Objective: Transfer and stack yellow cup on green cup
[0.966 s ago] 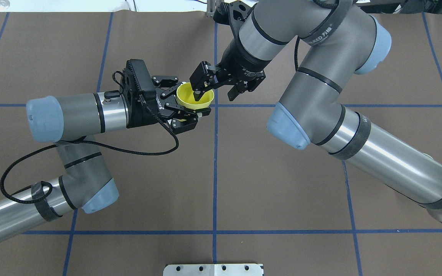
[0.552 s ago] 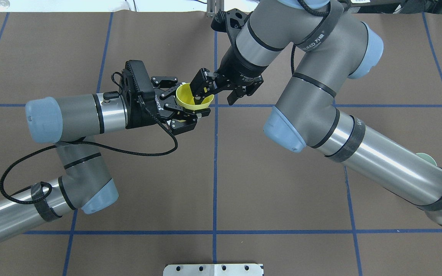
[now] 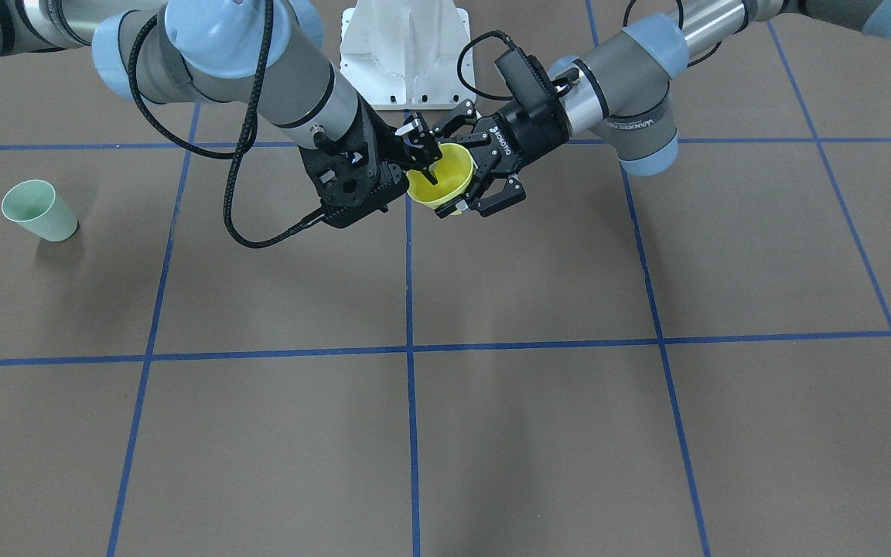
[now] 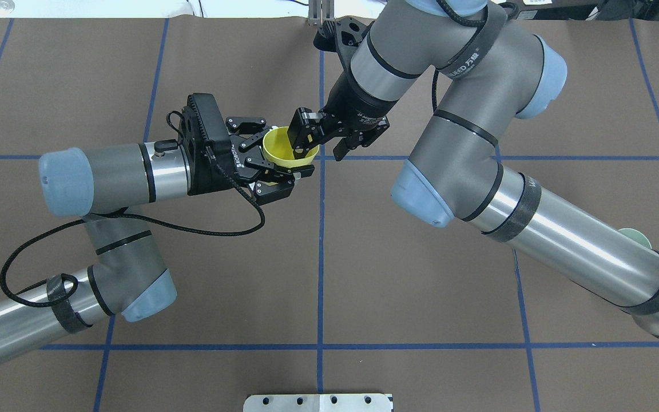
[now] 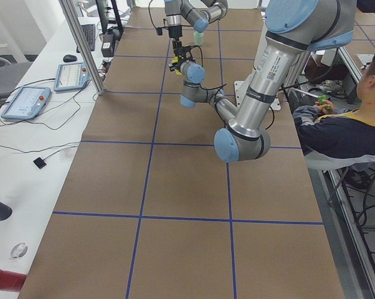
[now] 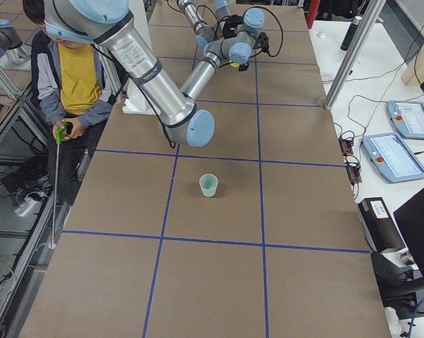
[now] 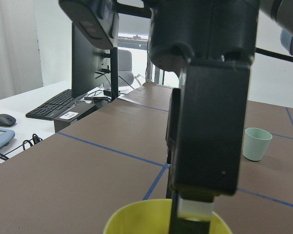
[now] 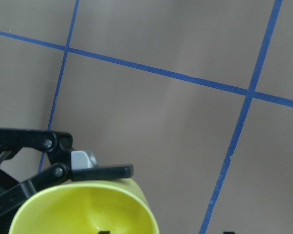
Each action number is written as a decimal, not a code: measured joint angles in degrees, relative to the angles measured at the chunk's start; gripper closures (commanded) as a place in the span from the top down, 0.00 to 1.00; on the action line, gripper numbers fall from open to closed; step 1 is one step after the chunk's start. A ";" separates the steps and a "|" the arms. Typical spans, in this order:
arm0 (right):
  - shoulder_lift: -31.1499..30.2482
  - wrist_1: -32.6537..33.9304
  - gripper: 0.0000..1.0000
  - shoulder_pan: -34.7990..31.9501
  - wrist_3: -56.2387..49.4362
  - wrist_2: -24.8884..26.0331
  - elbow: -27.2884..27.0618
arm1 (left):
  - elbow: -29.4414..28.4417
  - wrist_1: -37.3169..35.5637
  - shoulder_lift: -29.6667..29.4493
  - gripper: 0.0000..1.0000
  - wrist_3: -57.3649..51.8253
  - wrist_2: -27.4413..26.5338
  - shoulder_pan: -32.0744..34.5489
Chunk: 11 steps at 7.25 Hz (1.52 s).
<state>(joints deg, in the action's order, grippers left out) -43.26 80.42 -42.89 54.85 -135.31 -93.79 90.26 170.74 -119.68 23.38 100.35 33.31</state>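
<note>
The yellow cup (image 4: 281,146) is held tilted above the table's middle, a little left of the centre line. My left gripper (image 4: 286,150) is shut on the yellow cup, its fingers (image 8: 102,170) pressing the wall from both sides. My right gripper (image 4: 321,146) is open and straddles the cup's right rim, one finger (image 7: 205,146) inside the cup and the other outside. The cup also shows in the front-facing view (image 3: 445,174) and the right wrist view (image 8: 88,209). The green cup (image 3: 38,210) stands upright on the table far to my right (image 6: 208,185), mostly hidden behind my right arm overhead (image 4: 637,234).
The brown table mat (image 4: 421,286) has blue grid lines. A white mounting plate (image 3: 405,46) sits at the robot's base. An operator (image 5: 343,124) sits beside the table. Pendants and a keyboard lie on a side desk (image 5: 44,81).
My right gripper has shifted down, its inner finger now deeper inside the yellow cup. My left gripper still holds the cup in nearly the same place.
</note>
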 measured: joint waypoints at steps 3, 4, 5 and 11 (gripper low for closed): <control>0.45 -0.02 0.50 0.07 0.19 -1.01 0.49 | -0.03 0.28 0.11 0.29 0.00 -0.04 -0.41; 0.62 -0.06 0.49 0.08 0.23 -1.12 0.57 | -0.06 0.41 0.13 0.29 0.00 -0.06 -0.58; 0.98 -0.08 0.48 0.13 0.27 -1.16 0.86 | -0.07 0.50 0.14 0.29 -0.07 -0.06 -0.65; 2.07 -0.06 0.00 0.13 0.13 -2.31 2.44 | -0.14 0.48 0.14 0.66 -0.26 -0.07 -0.75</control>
<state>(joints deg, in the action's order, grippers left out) -41.19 80.37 -42.76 54.99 -137.63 -91.34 90.12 171.22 -119.54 23.12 100.28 32.57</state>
